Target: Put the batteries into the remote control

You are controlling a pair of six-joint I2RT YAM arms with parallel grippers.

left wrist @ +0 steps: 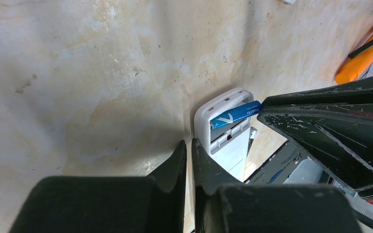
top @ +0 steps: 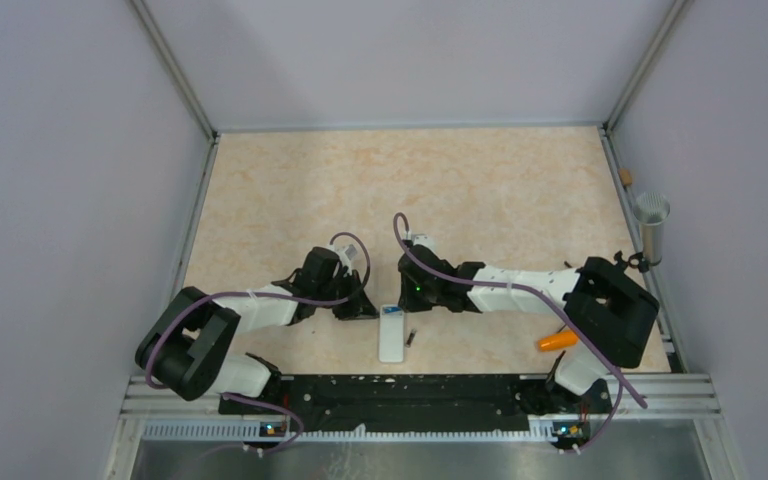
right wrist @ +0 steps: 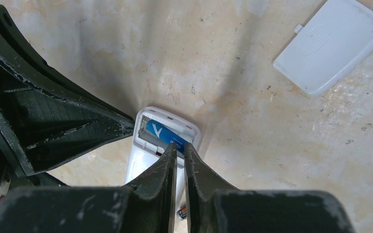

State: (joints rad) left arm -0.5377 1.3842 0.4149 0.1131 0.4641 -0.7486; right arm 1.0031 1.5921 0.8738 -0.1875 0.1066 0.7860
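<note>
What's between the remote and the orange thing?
Only the black battery, close beside the remote control; the rest, up to the orange object, is bare table, per the top view.

The remote (left wrist: pixel 223 141) was plain white, and the battery (left wrist: pixel 235 115) in it was blue with white markings. Near the remote, the loose cover (right wrist: pixel 332 46) was white with a ribbed patch, the tapered piece (top: pixel 558 340) orange, and the worktop (top: pixel 410 190) mottled beige.
</note>
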